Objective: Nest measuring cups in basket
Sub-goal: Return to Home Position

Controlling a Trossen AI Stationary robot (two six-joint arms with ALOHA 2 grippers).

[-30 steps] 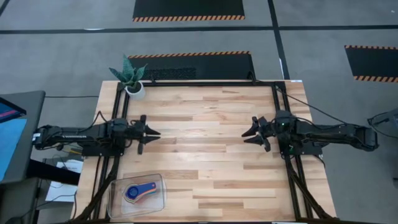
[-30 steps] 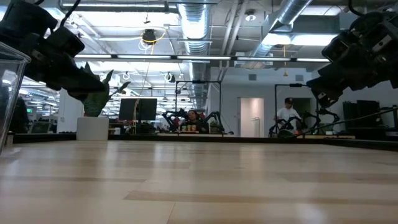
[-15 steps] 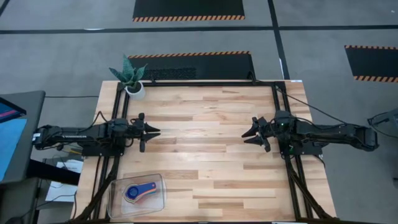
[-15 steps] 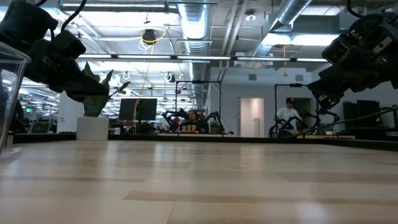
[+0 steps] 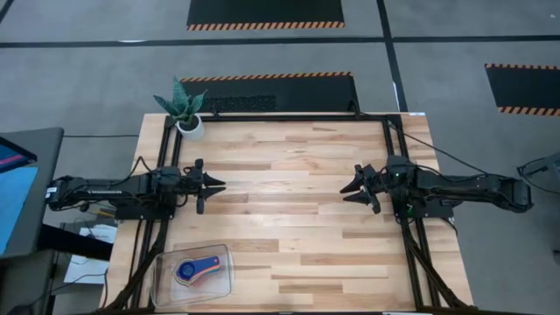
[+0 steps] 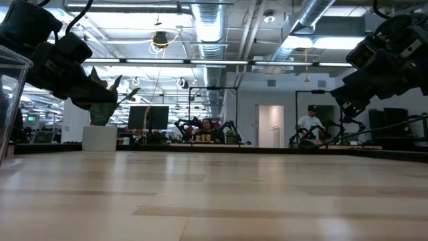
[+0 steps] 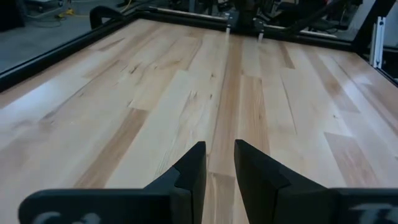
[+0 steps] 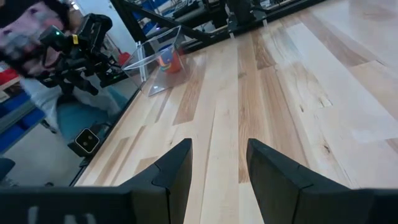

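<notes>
None legible in any view: no text, label, brand, number or sign can be read.

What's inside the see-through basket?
A blue measuring cup sits in the basket, with an orange-red handle poking out beneath it. Any cups nested under the blue one are covered, so I can't see them.

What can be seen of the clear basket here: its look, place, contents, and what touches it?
The basket is a deep rectangle of clear plastic with rounded corners. It lies flat and slightly askew on the wooden table, near the corner on the left arm's side, at the bottom left of the high view. Inside it rests a stack of measuring cups, blue on top with red-orange showing beneath. Neither the left gripper nor the right gripper touches it.
</notes>
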